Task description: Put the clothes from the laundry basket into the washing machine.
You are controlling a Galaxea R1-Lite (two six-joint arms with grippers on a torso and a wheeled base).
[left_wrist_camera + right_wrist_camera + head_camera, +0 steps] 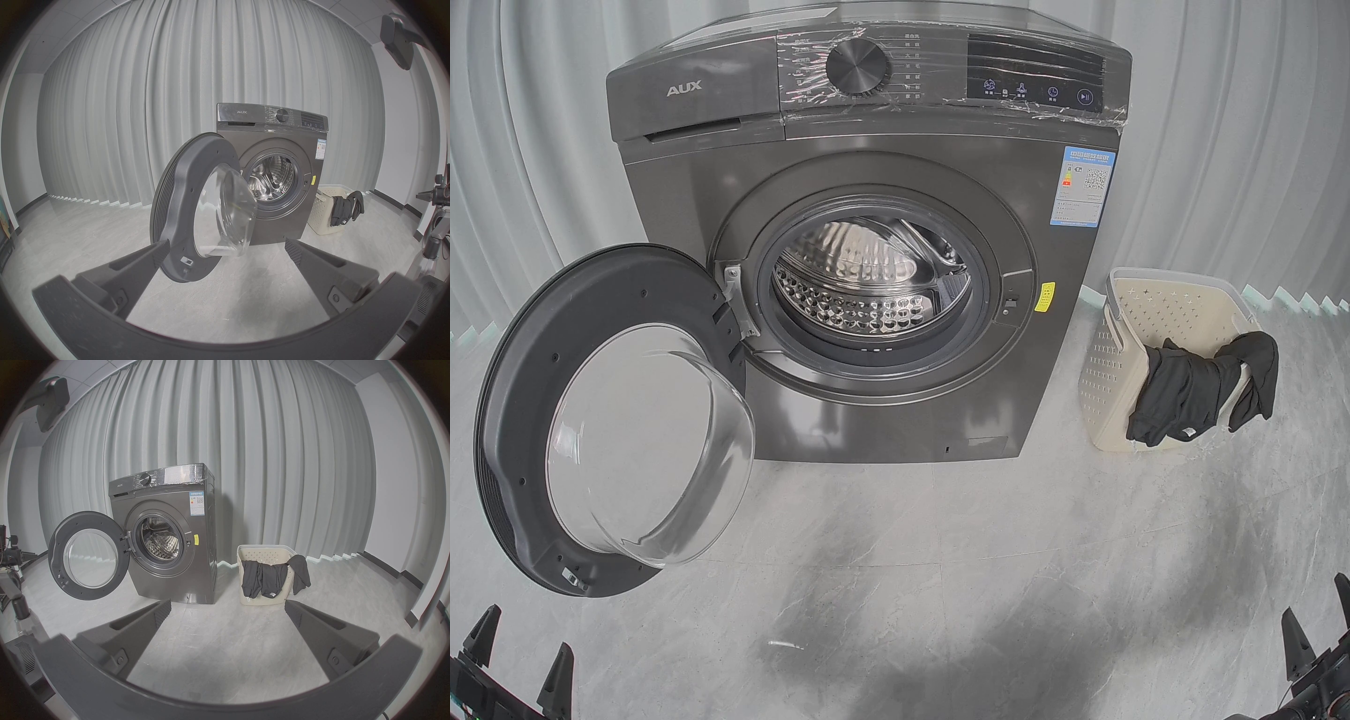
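Clothes point(1200, 389): dark fabric draped over the front rim of the laundry basket point(1106, 375). Part hangs down the outer wall and part lies inside. One sleeve-like end trails off the right corner. I cannot tell how many pieces there are.
Basket: cream plastic with perforated walls. It stands on the floor point(966, 562) just beside the washing machine point(872, 431), on the robot's right, with the curtain close behind.
Machine: dark grey front loader facing the robot. The porthole is uncovered.
Drum point(862, 272): perforated steel, shiny, seen through the opening.
Door point(534, 375): hinged on the left and swung wide open to the robot's left. Its domed glass bulges toward the camera.
Controls: the round dial point(858, 66) sits at top centre. The panel beside it is under wrinkled plastic film.
Stickers: a blue label point(1082, 186) at the upper right of the front, and a small yellow tag point(1044, 296) next to the porthole rim.
Left gripper point(227, 246): low at the near left, short of the open door. Its fingers are spread apart, with the door and floor visible between them. It is well apart from the clothes.
Right gripper point(227, 603): low at the near right, with its fingers spread apart. It faces the basket and machine across bare floor and is well apart from both.
Surroundings: pale grey marbled floor. A pleated light curtain point(544, 141) runs behind the machine and basket.
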